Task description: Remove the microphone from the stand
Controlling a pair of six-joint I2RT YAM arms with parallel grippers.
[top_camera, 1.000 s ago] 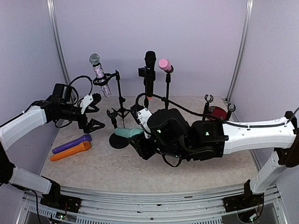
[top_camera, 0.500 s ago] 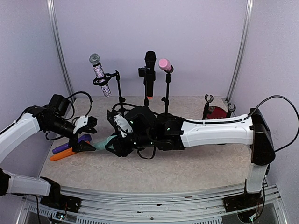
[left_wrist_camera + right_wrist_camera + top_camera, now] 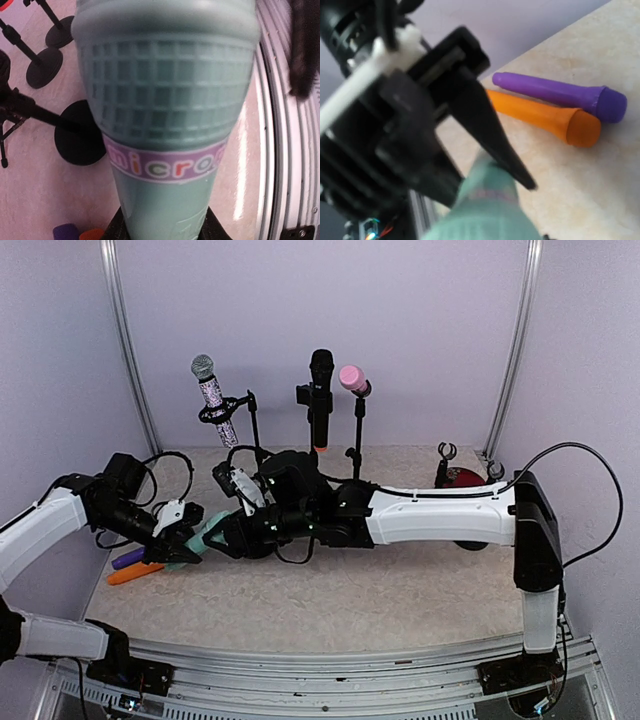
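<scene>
The teal microphone (image 3: 210, 536) hangs low over the table's left side, held between both grippers. My left gripper (image 3: 186, 542) is shut on its handle; in the left wrist view the microphone (image 3: 165, 100) fills the picture, with its handle between my left gripper (image 3: 165, 227)'s black fingers at the bottom. My right gripper (image 3: 233, 530) is shut on the head end. In the right wrist view the teal microphone (image 3: 490, 205) is blurred, with a left finger (image 3: 492, 137) across it. A black round stand base (image 3: 80, 132) lies behind.
A purple microphone (image 3: 128, 559) and an orange microphone (image 3: 130, 574) lie on the table under the left gripper. At the back, stands hold a glitter microphone (image 3: 212, 395), a black one (image 3: 321, 390) and a pink one (image 3: 351, 378). A red object (image 3: 465, 481) sits far right.
My right arm has carried the teal microphone leftward across the table. My left gripper has come down and forward to meet it and closed on the handle.
</scene>
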